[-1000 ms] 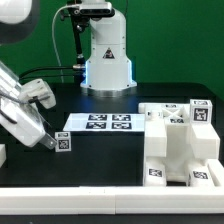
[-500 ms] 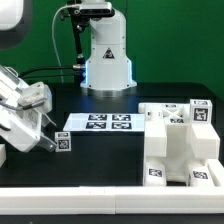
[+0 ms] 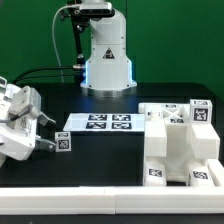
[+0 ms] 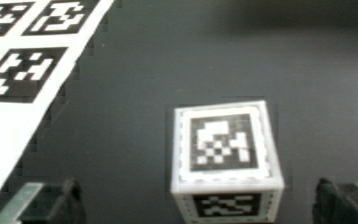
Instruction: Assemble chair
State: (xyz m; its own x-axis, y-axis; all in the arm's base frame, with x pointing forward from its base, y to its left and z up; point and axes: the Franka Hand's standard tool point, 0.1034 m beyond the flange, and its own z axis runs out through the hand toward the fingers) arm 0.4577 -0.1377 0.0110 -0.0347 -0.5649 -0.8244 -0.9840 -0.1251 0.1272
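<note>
A small white chair part (image 3: 63, 143) with black-and-white tags lies on the black table at the exterior view's left, just in front of the marker board (image 3: 98, 123). My gripper (image 3: 46, 144) is low beside it, on its left. In the wrist view the part (image 4: 224, 160) lies between my two fingers (image 4: 60, 200), with a gap on each side. The gripper (image 4: 202, 202) is open and holds nothing. Several larger white chair pieces (image 3: 180, 145) are grouped at the exterior view's right.
The robot's white base (image 3: 106, 60) stands at the back centre with cables beside it. The marker board also shows in the wrist view (image 4: 25, 50) beyond the small part. The table's front edge runs just below the chair pieces.
My gripper has tilted but stayed low near the table beside the small part. The small part and the other pieces have not moved.
</note>
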